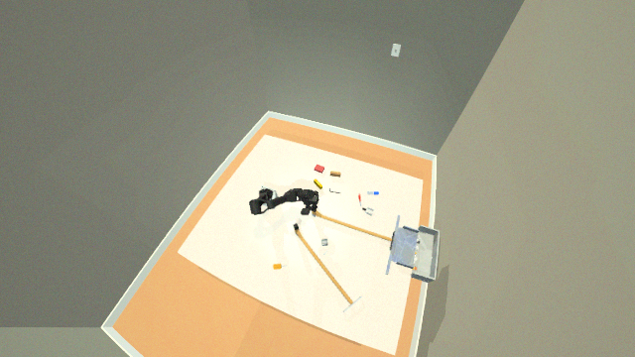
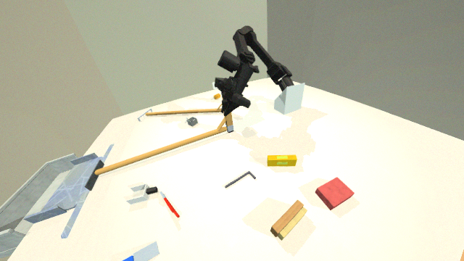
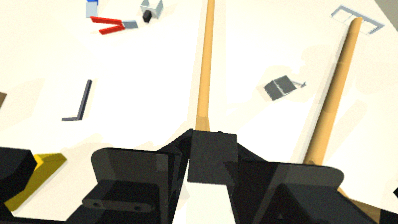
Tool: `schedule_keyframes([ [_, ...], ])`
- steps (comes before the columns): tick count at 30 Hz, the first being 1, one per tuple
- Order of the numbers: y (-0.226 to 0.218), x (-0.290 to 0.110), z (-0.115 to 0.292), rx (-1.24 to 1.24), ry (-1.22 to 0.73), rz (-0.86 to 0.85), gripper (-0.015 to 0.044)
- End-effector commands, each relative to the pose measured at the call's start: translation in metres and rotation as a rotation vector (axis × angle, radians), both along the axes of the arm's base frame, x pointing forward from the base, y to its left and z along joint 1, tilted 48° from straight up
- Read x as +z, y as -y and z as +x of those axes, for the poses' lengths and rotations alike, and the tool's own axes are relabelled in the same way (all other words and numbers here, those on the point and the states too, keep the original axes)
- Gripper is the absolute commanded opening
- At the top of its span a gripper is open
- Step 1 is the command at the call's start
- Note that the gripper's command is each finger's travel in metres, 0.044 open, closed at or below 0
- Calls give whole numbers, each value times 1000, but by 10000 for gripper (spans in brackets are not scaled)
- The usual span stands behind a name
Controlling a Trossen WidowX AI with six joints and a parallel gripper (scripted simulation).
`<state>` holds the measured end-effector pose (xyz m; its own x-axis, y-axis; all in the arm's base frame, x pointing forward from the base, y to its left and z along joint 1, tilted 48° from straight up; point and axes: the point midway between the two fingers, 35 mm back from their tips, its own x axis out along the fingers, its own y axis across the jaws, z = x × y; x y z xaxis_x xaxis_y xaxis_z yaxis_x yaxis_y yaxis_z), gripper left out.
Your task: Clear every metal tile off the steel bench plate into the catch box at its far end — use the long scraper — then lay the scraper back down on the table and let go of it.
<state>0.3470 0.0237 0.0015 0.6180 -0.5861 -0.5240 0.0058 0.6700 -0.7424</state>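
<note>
My gripper (image 1: 312, 210) (image 2: 228, 117) (image 3: 205, 133) is shut on the dark grip end of the long scraper (image 1: 352, 226) (image 2: 159, 148) (image 3: 205, 65). Its wooden pole slopes from my fingers down to the steel bench plate (image 1: 406, 246) (image 2: 61, 192). Its dark blade (image 1: 393, 241) (image 2: 92, 176) rests at the plate's near end. The grey catch box (image 1: 431, 248) (image 2: 22, 196) adjoins the plate's far end. I cannot make out any tiles on the plate. In the wrist view the plate and box are out of frame.
A second long-handled tool (image 1: 322, 265) (image 2: 181, 112) (image 3: 335, 95) lies close beside the scraper. A small grey part (image 1: 324, 242) (image 2: 191, 121) (image 3: 280, 87) lies between them. A yellow level (image 2: 282, 160), hex key (image 2: 240, 177), red block (image 2: 334, 192), wooden block (image 2: 288, 219) and red-handled tool (image 2: 170, 204) lie scattered.
</note>
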Motion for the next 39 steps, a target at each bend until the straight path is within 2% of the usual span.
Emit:
schedule_keyframes([
  [1, -3, 5, -5, 8, 22, 5, 0],
  [15, 2, 4, -28, 10, 24, 3, 0],
  [39, 5, 0, -28, 5, 6, 1, 0],
])
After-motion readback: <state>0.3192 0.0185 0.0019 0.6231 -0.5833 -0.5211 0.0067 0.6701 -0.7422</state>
